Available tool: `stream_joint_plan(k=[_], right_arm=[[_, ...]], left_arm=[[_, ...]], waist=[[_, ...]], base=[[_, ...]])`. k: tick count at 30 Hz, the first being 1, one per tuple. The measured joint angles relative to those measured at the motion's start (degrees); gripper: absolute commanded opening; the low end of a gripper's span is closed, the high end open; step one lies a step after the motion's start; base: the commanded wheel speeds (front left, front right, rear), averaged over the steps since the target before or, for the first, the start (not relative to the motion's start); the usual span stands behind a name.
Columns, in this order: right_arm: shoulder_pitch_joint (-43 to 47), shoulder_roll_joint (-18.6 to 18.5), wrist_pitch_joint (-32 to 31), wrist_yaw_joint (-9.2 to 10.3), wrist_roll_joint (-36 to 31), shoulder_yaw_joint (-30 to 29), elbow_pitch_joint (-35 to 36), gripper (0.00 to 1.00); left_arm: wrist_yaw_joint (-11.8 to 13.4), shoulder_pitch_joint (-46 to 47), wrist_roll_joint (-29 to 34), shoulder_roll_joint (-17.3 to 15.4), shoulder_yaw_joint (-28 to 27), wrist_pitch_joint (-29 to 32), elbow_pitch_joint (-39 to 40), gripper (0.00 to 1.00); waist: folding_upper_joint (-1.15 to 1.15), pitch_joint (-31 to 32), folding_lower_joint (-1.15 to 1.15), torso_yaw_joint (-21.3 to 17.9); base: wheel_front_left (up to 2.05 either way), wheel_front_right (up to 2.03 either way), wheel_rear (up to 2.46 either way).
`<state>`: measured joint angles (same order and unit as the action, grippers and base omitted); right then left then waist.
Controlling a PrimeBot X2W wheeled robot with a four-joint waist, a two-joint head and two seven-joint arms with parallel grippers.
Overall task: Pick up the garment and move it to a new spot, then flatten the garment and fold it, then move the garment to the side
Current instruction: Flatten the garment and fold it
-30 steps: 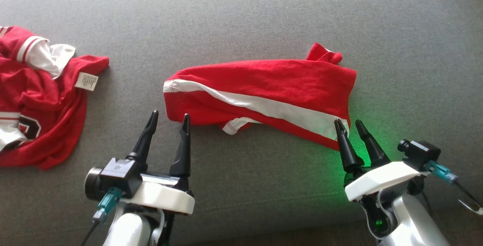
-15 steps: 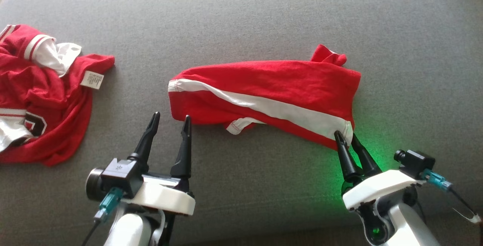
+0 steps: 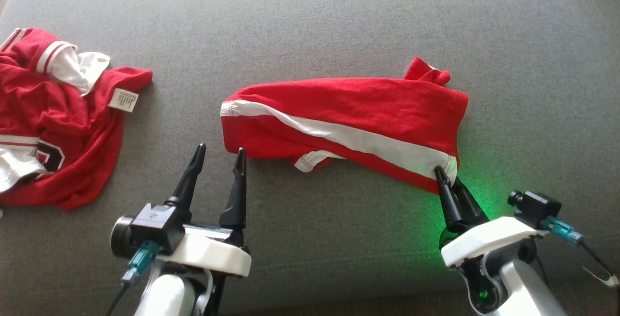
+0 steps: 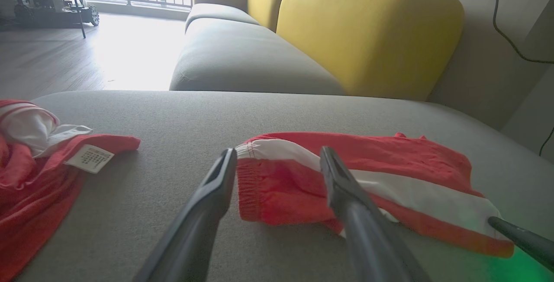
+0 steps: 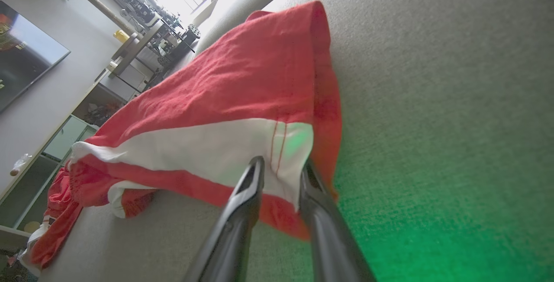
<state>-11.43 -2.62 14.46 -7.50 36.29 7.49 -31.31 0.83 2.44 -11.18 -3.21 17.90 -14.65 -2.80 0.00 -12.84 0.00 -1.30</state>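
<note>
Head view, finding one: over the last second the right fingers [image 3: 445, 195] have drawn in from a wide stance to a narrow one. They have also come down onto the near right corner of the garment [image 3: 339, 107], where its white stripe ends. The whole picture has drifted slightly, which is the camera's doing; the garment keeps its outline on the grey sofa cushion [image 3: 339, 20]. The left fingers [image 3: 236, 185] are unaltered: spread wide, empty, aimed at the near left corner.

Finding two, a judgement: the closing reads as the start of a pick-up at the right corner. The task therefore stands at its first step, with moving, flattening, folding and setting aside all outstanding.

Finding three, position:
- **Right wrist view:** the white hem with its red stitching lies between the two tips. A slit remains between the fingers, and whether the cloth is truly pinched cannot be told.
- **Left wrist view:** the gathered red edge lies just beyond and between the spread tips; contact is not confirmed.
- **Head view:** the garment lies as a long band across the middle of the cushion, well apart from the red jersey [image 3: 58, 127] at the left end. A green glow [image 3: 479, 180] falls on the cushion beside the right fingers
</note>
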Motion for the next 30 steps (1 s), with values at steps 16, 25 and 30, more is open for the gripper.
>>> stream_joint_plan(k=[16,25,30], right_arm=[[0.06,0.02,0.0,0.0,-2.23,-1.36,3.7,0.0],[2.25,0.04,0.0,0.0,-7.76,-5.41,5.26,0.0],[2.3,0.05,0.0,0.0,-7.81,-5.57,5.64,0.0]], left_arm=[[0.0,-0.02,-1.01,0.01,-0.01,0.0,0.18,1.0],[-0.83,0.01,-5.72,-0.01,-0.88,1.59,-5.22,1.0],[-1.9,0.08,-11.56,-0.24,-4.08,5.26,-5.7,1.0]], waist=[[0.0,0.24,0.0,-1.12],[0.0,0.24,0.0,-3.75],[0.0,-0.45,0.0,-5.09]], base=[[0.0,0.0,0.0],[0.0,0.0,0.0],[0.0,0.0,0.0]])
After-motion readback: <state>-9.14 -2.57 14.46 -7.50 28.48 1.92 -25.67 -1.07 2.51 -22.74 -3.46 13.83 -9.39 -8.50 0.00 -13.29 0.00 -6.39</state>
